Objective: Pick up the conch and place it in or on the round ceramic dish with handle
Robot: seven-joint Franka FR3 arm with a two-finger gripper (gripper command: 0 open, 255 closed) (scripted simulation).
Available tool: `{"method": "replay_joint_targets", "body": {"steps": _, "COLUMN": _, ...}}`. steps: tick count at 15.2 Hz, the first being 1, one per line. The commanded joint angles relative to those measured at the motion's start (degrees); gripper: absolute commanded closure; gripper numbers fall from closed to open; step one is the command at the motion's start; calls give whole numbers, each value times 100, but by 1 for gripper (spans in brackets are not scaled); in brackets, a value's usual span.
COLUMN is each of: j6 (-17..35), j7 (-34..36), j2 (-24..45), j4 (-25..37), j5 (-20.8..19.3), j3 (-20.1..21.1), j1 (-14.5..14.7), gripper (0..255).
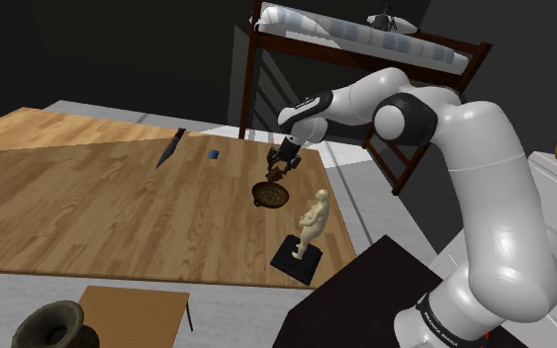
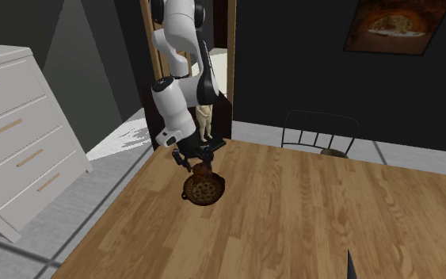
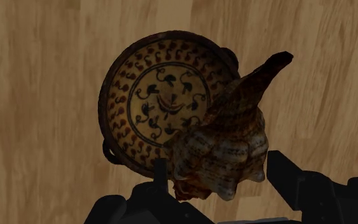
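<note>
A brown, banded conch (image 3: 225, 137) sits clasped between my black fingers, its spire pointing away from the hand. My gripper (image 3: 222, 168) is shut on it and hangs just above the round patterned dish (image 3: 149, 95), which has small handles and lies on the wooden table (image 1: 88, 208). The shell overlaps the dish's rim on one side. In the shoulder view the gripper (image 1: 283, 163) holds the conch (image 1: 275, 175) right over the dish (image 1: 269, 195) near the table's right edge. The second exterior view has the conch (image 2: 203, 170) a little above the dish (image 2: 202, 190).
A pale figurine (image 1: 313, 219) on a black base stands near the table's right edge, close to the dish. A dark knife (image 1: 170, 148) and a small blue object (image 1: 212, 154) lie farther back. A dark vase (image 1: 56, 326) is at the lower left, a chair (image 2: 320, 135) beyond the table.
</note>
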Motion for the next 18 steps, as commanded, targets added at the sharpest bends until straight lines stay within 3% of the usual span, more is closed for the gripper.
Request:
{"method": "replay_joint_targets", "body": {"steps": 1, "j6": 85, "j7": -40, "j2": 119, "j4": 35, "j5": 36, "j3": 32, "j1": -18, "gripper": 255}}
{"method": "replay_joint_targets", "body": {"steps": 11, "j6": 433, "j7": -206, "j2": 734, "j4": 300, "j5": 177, "j3": 183, "j1": -117, "gripper": 255}}
{"method": "replay_joint_targets", "body": {"steps": 18, "j6": 433, "j7": -205, "j2": 734, "j4": 300, "j5": 177, "j3": 183, "j1": -117, "gripper": 255}}
